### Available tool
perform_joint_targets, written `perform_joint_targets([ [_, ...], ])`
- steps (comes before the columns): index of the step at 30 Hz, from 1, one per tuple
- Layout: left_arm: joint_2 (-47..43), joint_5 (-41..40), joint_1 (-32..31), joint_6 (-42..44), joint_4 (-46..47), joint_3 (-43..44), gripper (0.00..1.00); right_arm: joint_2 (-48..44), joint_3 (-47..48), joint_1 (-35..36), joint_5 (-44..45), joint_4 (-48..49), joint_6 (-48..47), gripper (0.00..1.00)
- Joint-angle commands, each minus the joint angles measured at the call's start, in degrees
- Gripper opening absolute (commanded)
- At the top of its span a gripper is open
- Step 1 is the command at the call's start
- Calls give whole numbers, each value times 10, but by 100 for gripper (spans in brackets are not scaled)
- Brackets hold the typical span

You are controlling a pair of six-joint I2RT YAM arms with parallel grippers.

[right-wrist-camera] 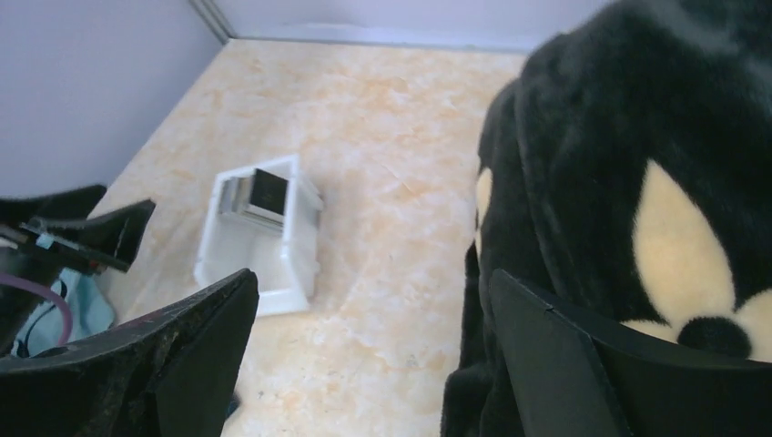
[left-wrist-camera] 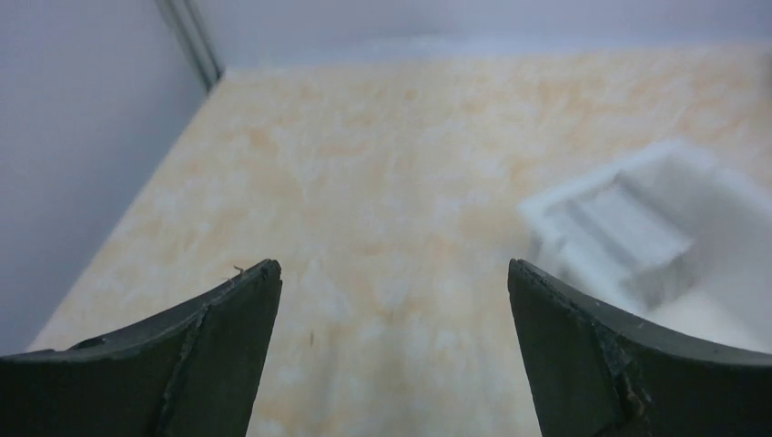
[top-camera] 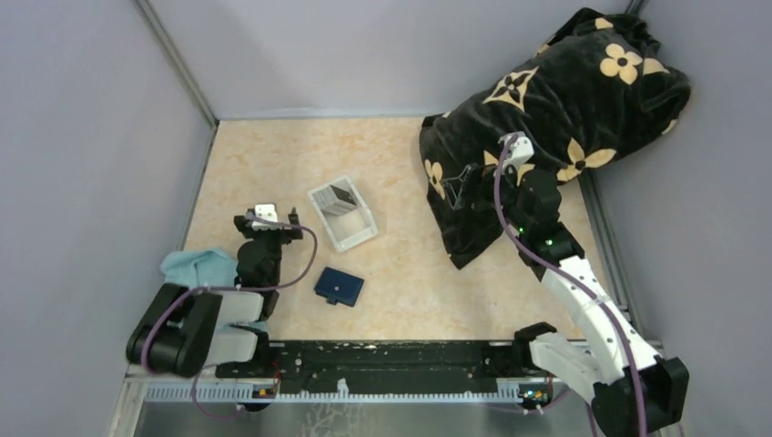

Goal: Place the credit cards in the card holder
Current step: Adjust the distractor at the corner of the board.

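Nearest, the left gripper [left-wrist-camera: 391, 273] fills the foreground of its wrist view; jaws apart, nothing between them, bare counter [left-wrist-camera: 364, 164] ahead and a blurred white tray [left-wrist-camera: 592, 182] off to the right. Same for the right gripper [right-wrist-camera: 371, 282]: jaws apart, clamped on nothing, sitting against the edge of a black blanket [right-wrist-camera: 592, 137].

Task items: cards [top-camera: 339, 196] stand stacked on edge at the far end of the tray, leaning; at least 2 show, exact count cannot be told. Wallet [top-camera: 339, 286] lies shut on the counter on the near side of the tray, apart from it, just right of the left arm; 1 stud faces up.

Step, as judged: opening stage; 0 cards in the wallet, nothing picked up. Next move probably calls for the wallet to be opened and held flat by 1 arm while the other lifts a card from the tray; the left gripper is nearer to both. Tray walls sit close around the stack, so the jaws would have to come from above and pinch a thin edge.

Materials:
- cards: thin, rigid, smooth plastic, grey to dark, rectangular
- tray: hard white plastic, rectangular, raised walls
- wallet: navy, roughly square, rounded corners; looks like soft leather or similar
- counter: mottled beige, stone-look, matte
- blanket: plush, black with cream flower shapes
- teal cloth [top-camera: 196, 266]: crumpled beside the left arm
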Motion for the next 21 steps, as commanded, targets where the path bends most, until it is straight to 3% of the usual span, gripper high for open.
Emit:
perform_joint_targets([
  [1,-154,-44,-32,-33,-185,77,100,-32,32,58,45,-47,-66,99],
  [3,-202,-39,-33,-72,-292,108,100,-37,34,64,51,-44,-72,99],
  [6,-242,22,-33,-90,-312,117,100,-38,13,64,19,9,-55,99],
  [9,-263,71,-33,-124,-323,119,100,-30,-47,63,-31,148,23,99],
  [12,-253,111,-33,-158,-403,159,100,-7,-96,63,-53,257,80,99],
  [14,-244,129,-33,-173,-468,190,100,21,-95,63,-69,280,99,95],
  [16,-248,147,-34,-188,-522,208,100,57,-77,64,-101,289,100,85],
  [21,-294,91,-34,-208,-594,210,100,124,-8,112,-71,240,65,76],
])
